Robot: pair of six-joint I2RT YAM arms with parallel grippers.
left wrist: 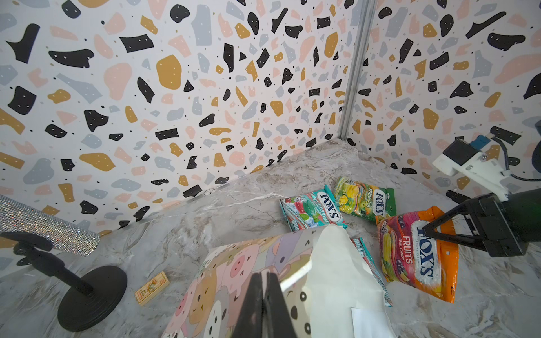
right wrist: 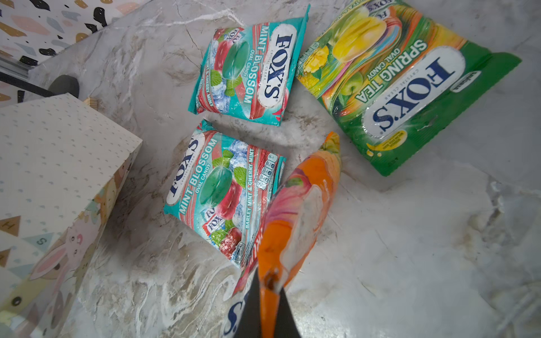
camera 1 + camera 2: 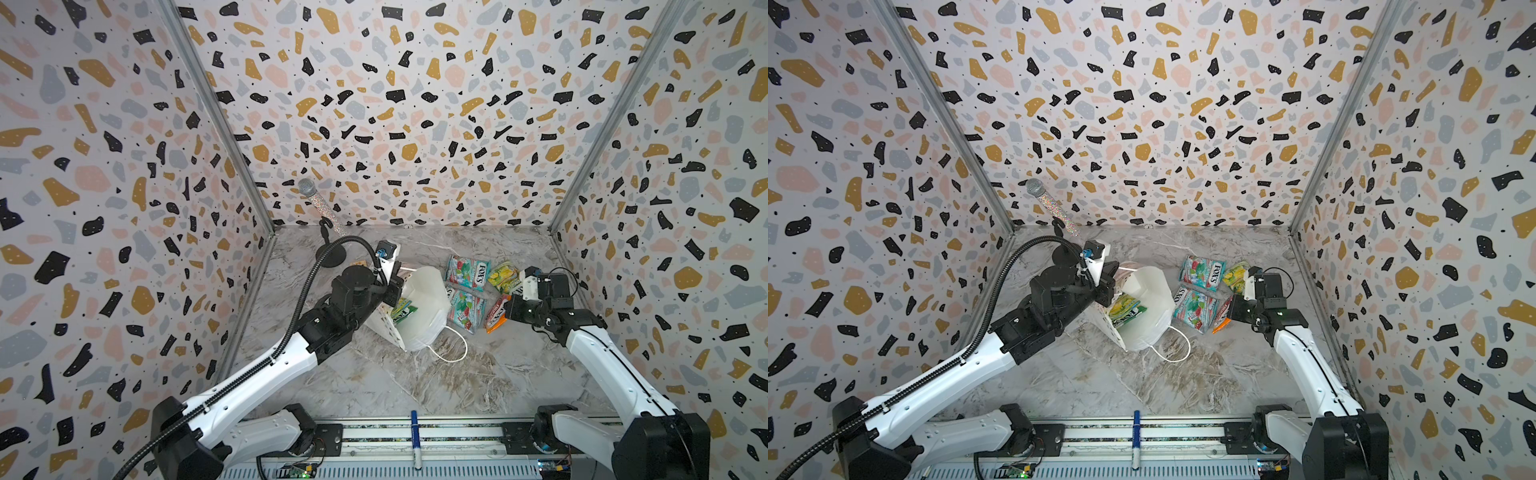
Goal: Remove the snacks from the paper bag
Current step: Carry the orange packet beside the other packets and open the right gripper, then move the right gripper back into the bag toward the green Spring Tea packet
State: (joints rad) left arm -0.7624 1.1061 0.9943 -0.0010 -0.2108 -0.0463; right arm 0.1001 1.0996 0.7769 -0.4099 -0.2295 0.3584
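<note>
The paper bag (image 3: 428, 299) leans tipped on the table, mouth open to the overhead cam, w/ yellow-green pkts (image 3: 401, 309) inside. L gripper (image 1: 265, 278) is pressed together on its wall. Outside lie two teal pkts (image 2: 248, 70), a Spring Tea pkt (image 2: 404, 82) & the orange pkt (image 2: 295, 210), pinched by its edge in the R gripper (image 2: 270, 288). That glossy edge can slip out. Tug w/ L & the bag may crumple, trapping what's left. Marble top (image 3: 415, 386) looks slick. Booth's tight: terrazzo walls (image 3: 415, 104), mic stand (image 1: 87, 292) & wooden block (image 1: 152, 288) behind the bag.

Right fingers (image 2: 251, 310) clamp the orange packet's (image 2: 304, 199) edge.
</note>
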